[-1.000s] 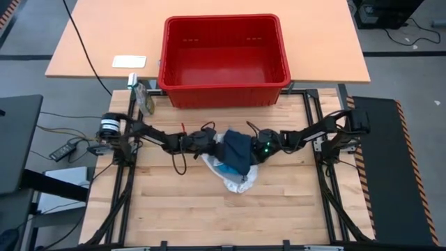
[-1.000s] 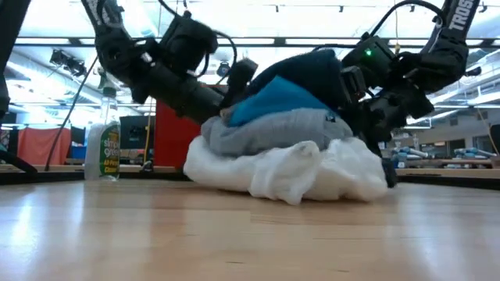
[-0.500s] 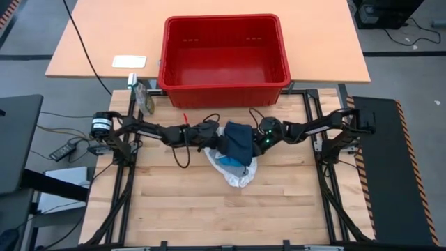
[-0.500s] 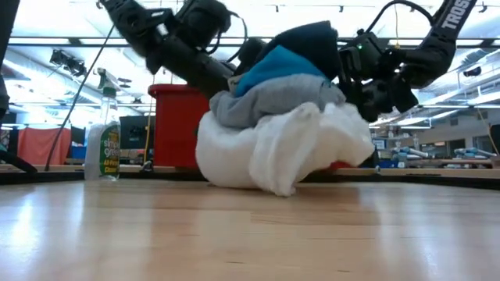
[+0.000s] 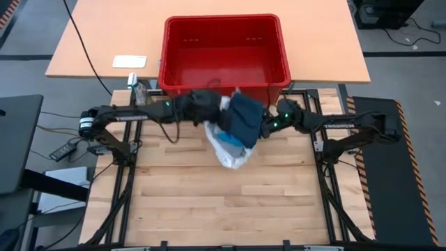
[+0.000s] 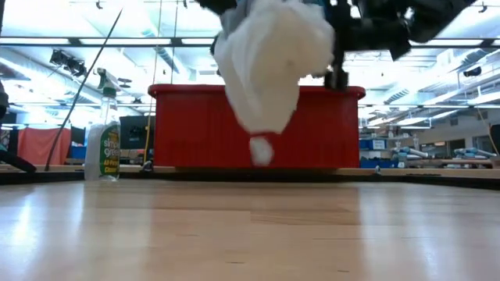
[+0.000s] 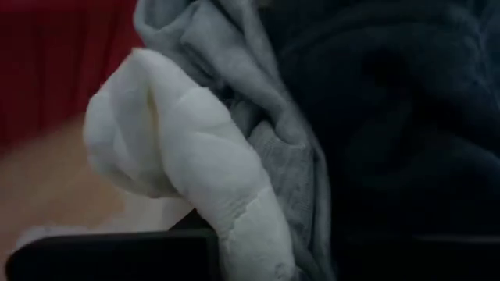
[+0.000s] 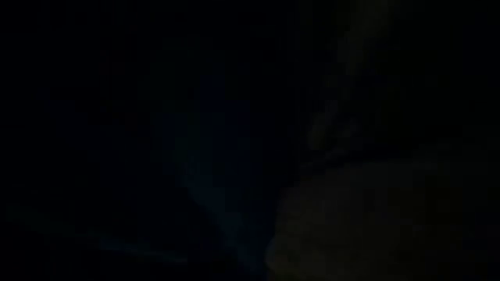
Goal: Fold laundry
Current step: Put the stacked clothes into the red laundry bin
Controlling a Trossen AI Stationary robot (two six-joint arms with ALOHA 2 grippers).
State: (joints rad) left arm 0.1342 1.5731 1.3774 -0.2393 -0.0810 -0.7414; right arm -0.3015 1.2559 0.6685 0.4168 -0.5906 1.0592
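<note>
Above table [image 5: 209,202] — laundry [image 5: 235,125] between both pincers; airborne

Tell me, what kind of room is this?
Probably a robot lab or workshop: a wooden table framed in metal, cables on the floor, and long ceiling lights over benches behind the red basket.

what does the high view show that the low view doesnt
Only the high view shows the dark navy garment on top of the bundle, both arms reaching in from either side, the left end effector and right end effector pressed against the bundle, and the white card on the far table.

Only the low view shows the spray bottle's label and the white garment hanging clear above the table.

Both show the red basket and the white garment.
</note>
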